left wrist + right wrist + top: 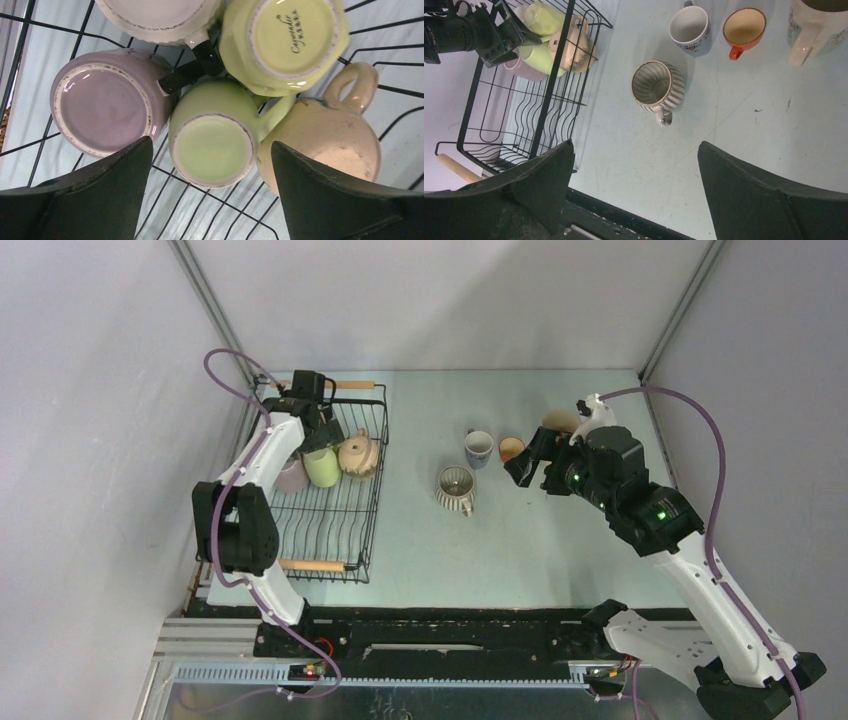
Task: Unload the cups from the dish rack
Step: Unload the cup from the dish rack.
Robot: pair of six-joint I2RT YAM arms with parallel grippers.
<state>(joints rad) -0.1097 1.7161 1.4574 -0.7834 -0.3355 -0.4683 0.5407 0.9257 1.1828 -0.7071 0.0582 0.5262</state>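
The black wire dish rack (372, 525) stands at the left of the table. Several cups sit upside down in its far end: a lilac one (102, 102), a light green one (215, 142), a yellow-green one (285, 42), a ribbed cream one (160, 17) and a tan one (325, 135). My left gripper (211, 144) hangs open just above them, its fingers either side of the light green cup's base. My right gripper (635, 145) is open and holds nothing, high over the table. Below it stand a ribbed cream cup (658, 87), a grey-blue cup (690, 27), a small orange cup (744, 27) and a large cream cup (819, 22).
The rack's near half holds only bare wires (524, 120), with a wooden rod handle (312, 565) at its near end and another (352, 385) at the far end. Grey walls close in the table on three sides. Bare tabletop (520, 550) lies in front of the unloaded cups.
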